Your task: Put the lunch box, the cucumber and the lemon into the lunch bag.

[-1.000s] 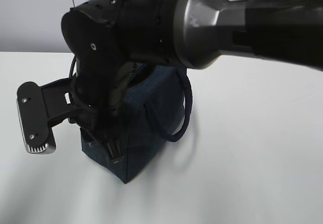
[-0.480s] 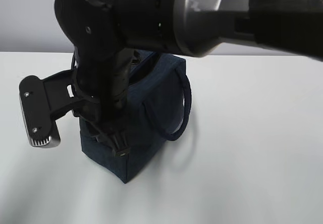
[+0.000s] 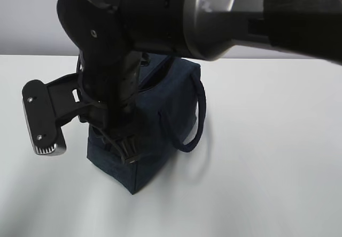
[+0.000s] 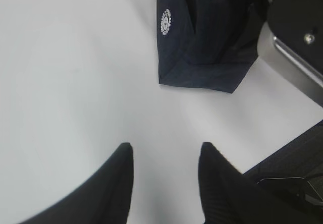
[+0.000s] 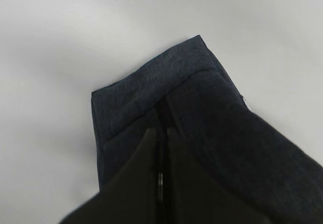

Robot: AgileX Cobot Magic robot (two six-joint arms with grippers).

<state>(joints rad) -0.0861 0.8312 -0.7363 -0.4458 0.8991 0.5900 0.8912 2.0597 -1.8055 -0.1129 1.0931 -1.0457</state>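
Observation:
The dark navy lunch bag (image 3: 179,95) stands on the white table, its loop handle (image 3: 199,114) hanging on the right side. My right gripper (image 3: 128,156) reaches down at the bag's near corner. In the right wrist view this gripper (image 5: 160,131) is shut along the zipper line on top of the lunch bag (image 5: 212,113), with a thin silver sliver pinched between the fingers. My left gripper (image 4: 165,148) hangs open over bare table, short of the lunch bag (image 4: 202,37) and its round white logo (image 4: 165,22). The lunch box, cucumber and lemon are out of view.
The right arm's bulk (image 3: 224,18) fills the top of the exterior view, its wrist camera bar (image 3: 43,122) sticking out to the left. That same bar (image 4: 292,65) shows beside the bag in the left wrist view. White table (image 3: 278,167) surrounds the bag.
My right gripper has closed at the bag's zipper. The right arm shifted slightly, and the bag's top edge stands a little higher and further right. The left gripper stays open.

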